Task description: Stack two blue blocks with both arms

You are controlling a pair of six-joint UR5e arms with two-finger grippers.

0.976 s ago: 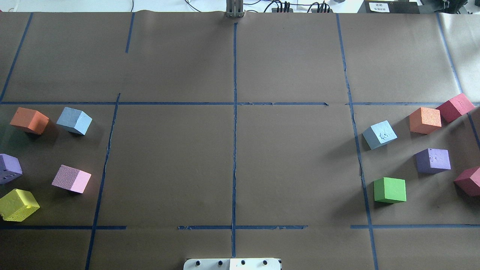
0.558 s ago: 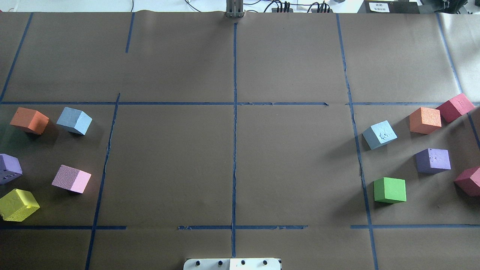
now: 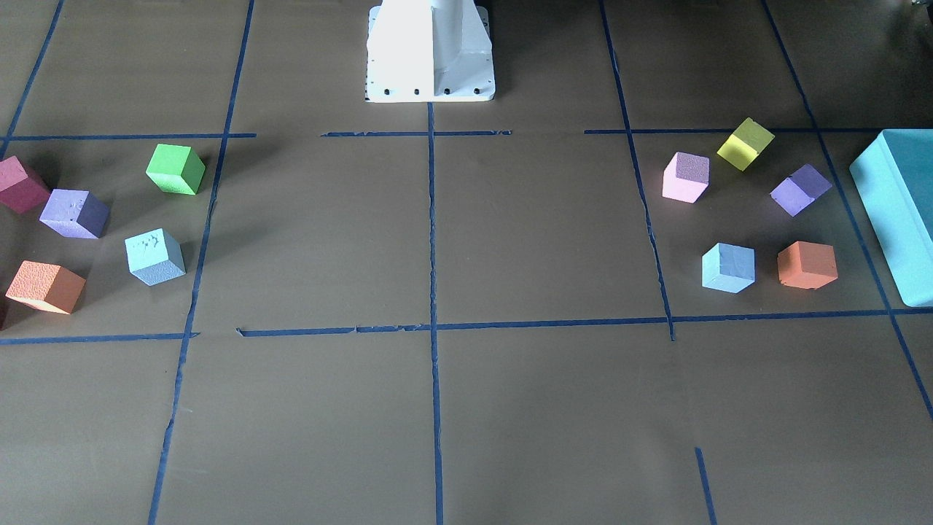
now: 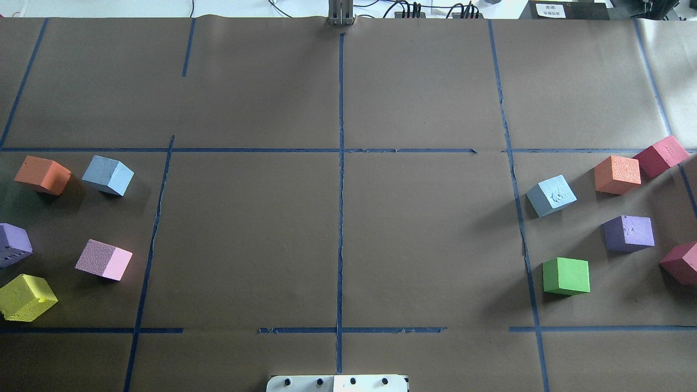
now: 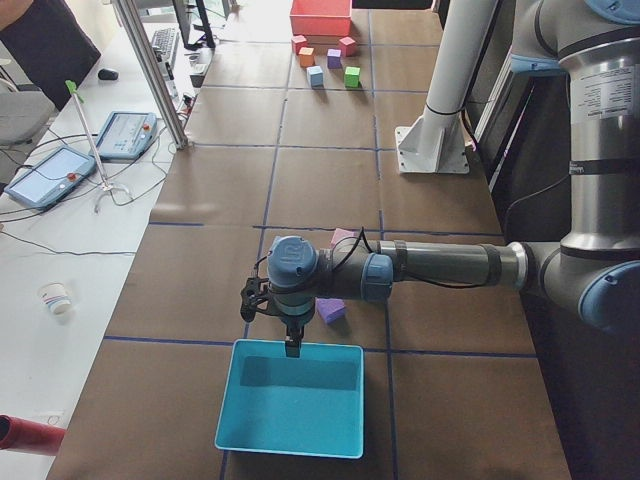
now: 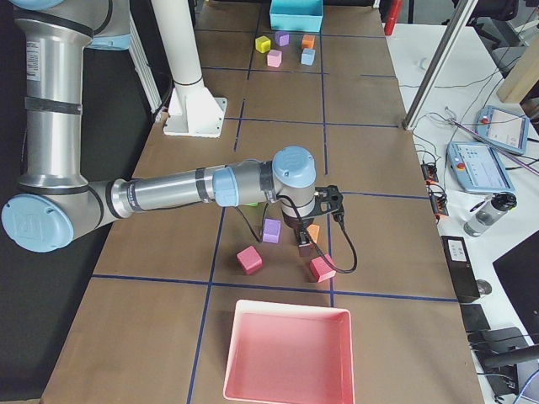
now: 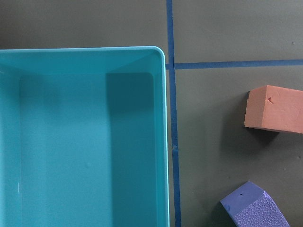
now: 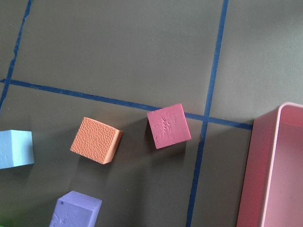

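Two pale blue blocks lie far apart on the brown table. One blue block [image 4: 108,175] [image 3: 727,267] sits at the left beside an orange cube. The other blue block [image 4: 551,195] [image 3: 154,256], dented on top, sits at the right and shows at the edge of the right wrist view [image 8: 14,149]. The left gripper [image 5: 291,345] hangs over the rim of the teal box, and I cannot tell whether it is open or shut. The right gripper [image 6: 303,247] hovers above the right-hand cubes, its state also unclear. Neither gripper shows in the overhead view.
Left group: orange [image 4: 42,175], purple [image 4: 13,244], pink [image 4: 103,259] and yellow [image 4: 26,296] cubes, with the teal box [image 7: 85,142] beyond. Right group: orange [image 4: 617,175], two red [image 4: 660,155], purple [image 4: 629,233] and green [image 4: 566,276] cubes, with a pink tray [image 6: 288,353] beyond. White pedestal [image 3: 430,51].
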